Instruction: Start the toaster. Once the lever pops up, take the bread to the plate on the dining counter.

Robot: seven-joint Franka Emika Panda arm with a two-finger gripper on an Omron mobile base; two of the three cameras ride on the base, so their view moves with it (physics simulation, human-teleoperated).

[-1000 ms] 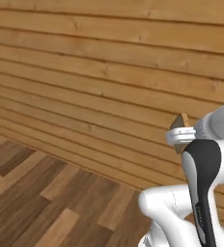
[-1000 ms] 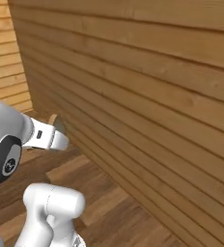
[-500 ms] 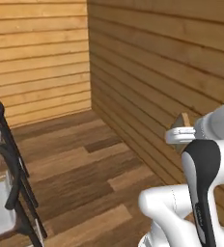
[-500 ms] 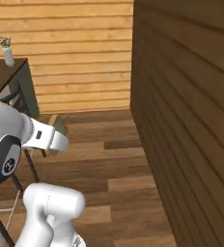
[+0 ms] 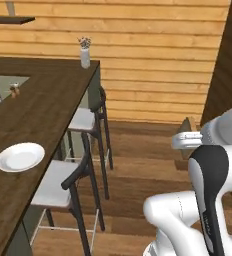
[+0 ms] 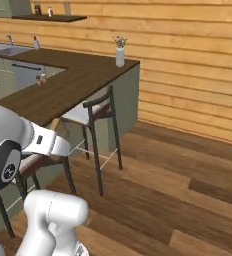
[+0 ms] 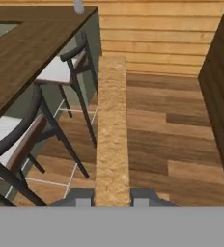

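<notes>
Bread (image 7: 112, 130) fills the middle of the hand view — a tan, grainy slice seen edge-on, its long axis running from 6 o'clock up to 12 o'clock, straight away from the gripper (image 7: 112, 198), whose two fingers pinch it narrowly at the bottom end. From the left base view just a brown corner of the slice pokes out at the arm's wrist, out over the wooden floor (image 5: 153, 165). That same view gives us the plate (image 5: 20, 157) — round, white, lying flat on the dining counter (image 5: 43, 105) at about 9 o'clock, well apart from the bread. A small vase (image 5: 85, 52) stands at the counter's far corner, and dark-framed stools (image 5: 63, 182) line its side. The right base view catches a sliver of bread beside the wrist, plus the sink (image 6: 3, 48) far back at 11 o'clock.
</notes>
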